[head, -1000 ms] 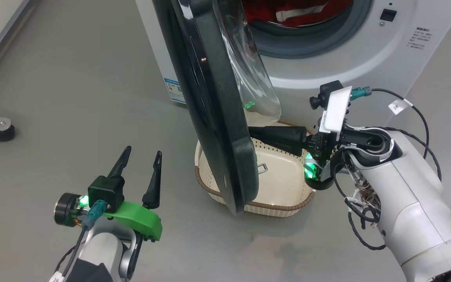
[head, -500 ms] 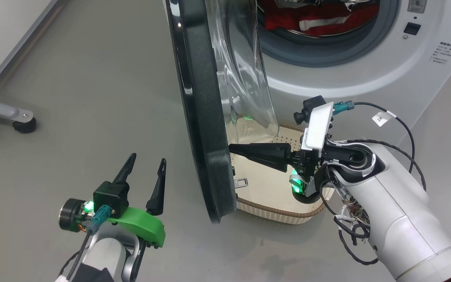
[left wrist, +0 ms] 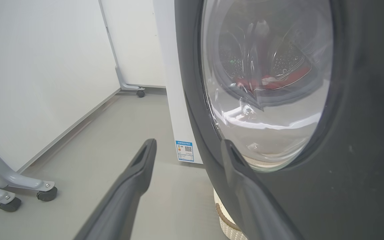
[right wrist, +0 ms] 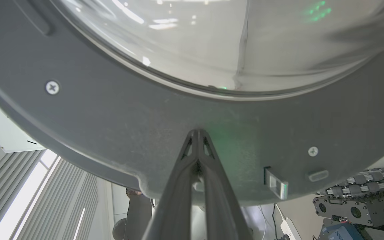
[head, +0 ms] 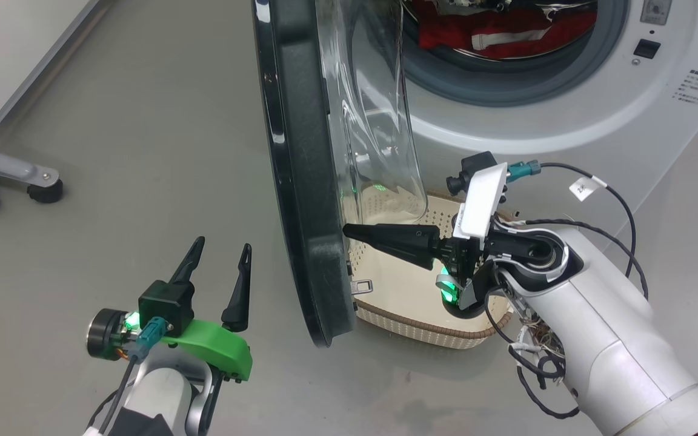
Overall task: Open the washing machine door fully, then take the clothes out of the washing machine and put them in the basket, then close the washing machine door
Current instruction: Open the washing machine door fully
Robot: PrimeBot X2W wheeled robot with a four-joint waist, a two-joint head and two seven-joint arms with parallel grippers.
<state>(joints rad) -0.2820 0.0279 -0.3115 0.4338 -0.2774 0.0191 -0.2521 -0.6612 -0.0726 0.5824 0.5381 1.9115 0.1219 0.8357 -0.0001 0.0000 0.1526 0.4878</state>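
My right hand [head: 349, 230] is shut, its fingertips pressed to the inner face of the washing machine door [head: 300, 181]. Over the last second the door has swung further out: its lower edge hung over the basket [head: 428, 324] and now stands just off the basket's left rim. I judge it open about as far as it needs to go. My left hand [head: 223, 243] hangs spread wide and empty outside the door, and the clothes [head: 494, 36] lie in the drum of the washing machine [head: 567, 121], so my right hand leaves the door next.
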